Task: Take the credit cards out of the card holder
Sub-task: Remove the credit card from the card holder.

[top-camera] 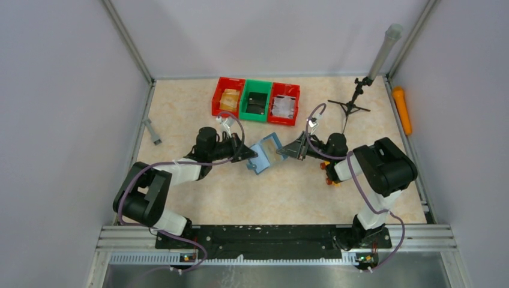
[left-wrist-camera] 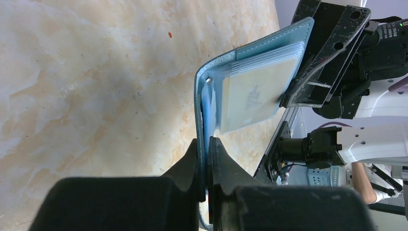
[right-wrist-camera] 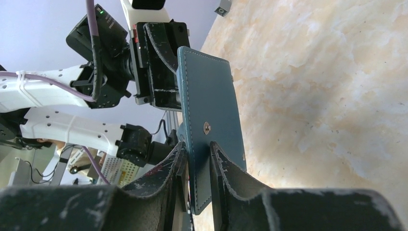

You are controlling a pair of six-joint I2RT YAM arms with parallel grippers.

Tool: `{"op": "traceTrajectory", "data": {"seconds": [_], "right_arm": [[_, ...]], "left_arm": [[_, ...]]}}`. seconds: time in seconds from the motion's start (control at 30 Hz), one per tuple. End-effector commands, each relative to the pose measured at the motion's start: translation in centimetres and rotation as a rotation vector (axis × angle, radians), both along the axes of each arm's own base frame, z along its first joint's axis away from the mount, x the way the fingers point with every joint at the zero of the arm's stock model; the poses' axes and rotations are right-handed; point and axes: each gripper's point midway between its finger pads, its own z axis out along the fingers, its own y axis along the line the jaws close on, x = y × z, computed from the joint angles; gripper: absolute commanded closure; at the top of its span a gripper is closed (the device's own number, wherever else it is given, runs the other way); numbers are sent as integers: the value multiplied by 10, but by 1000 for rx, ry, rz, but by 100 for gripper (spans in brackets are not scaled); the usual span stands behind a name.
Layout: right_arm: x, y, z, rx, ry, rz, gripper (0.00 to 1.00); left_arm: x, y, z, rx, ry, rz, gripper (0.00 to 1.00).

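The teal-blue card holder (top-camera: pixel 268 153) hangs spread open above the table between both arms. My left gripper (top-camera: pixel 251 157) is shut on its near flap; in the left wrist view the jaws (left-wrist-camera: pixel 208 142) pinch the thin teal edge (left-wrist-camera: pixel 199 110). My right gripper (top-camera: pixel 292 150) clamps the other flap (right-wrist-camera: pixel 209 91) together with its stack of clear sleeves, its fingers (right-wrist-camera: pixel 197 147) on either side. A pale sheet (left-wrist-camera: pixel 255 94) shows through the front sleeve. No dark credit cards show at the holder.
At the back stand a red bin (top-camera: pixel 217 99), a green bin (top-camera: pixel 245 102) holding a dark flat shape, and another red bin (top-camera: pixel 295 90). A black stand (top-camera: pixel 354 105) and an orange cylinder (top-camera: pixel 402 111) sit back right. A yellow-orange block (top-camera: pixel 329 171) lies by the right arm.
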Motion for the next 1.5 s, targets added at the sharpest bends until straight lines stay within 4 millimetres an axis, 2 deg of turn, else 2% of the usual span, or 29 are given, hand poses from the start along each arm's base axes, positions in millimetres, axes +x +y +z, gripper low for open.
{"op": "traceTrajectory", "data": {"seconds": [0.0, 0.13, 0.3, 0.33, 0.43, 0.57, 0.7, 1.07, 1.2, 1.47], "right_arm": [[-3, 7, 20, 32, -113, 42, 77], [-5, 8, 21, 36, -119, 53, 74], [-5, 9, 21, 33, -118, 58, 75], [-5, 9, 21, 33, -118, 58, 76], [-4, 9, 20, 30, -115, 57, 89], [-5, 10, 19, 31, -116, 61, 89], [-4, 10, 19, 28, -115, 62, 98], [-11, 19, 17, 4, -137, 106, 97], [-14, 23, 18, 0, -150, 125, 93], [-11, 27, 6, -57, -130, 123, 100]], "left_arm": [[4, -1, 18, -35, -81, 0, 100], [5, -1, 18, -35, -78, -1, 100], [4, -1, 18, -38, -78, -7, 100], [4, -1, 18, -38, -77, -6, 100], [4, -2, 19, -41, -78, -8, 100], [4, -2, 19, -44, -77, -12, 100], [3, -2, 20, -47, -79, -13, 100], [3, -3, 20, -50, -77, -18, 100], [3, -3, 20, -49, -77, -19, 100], [2, -3, 21, -54, -79, -24, 100]]}}
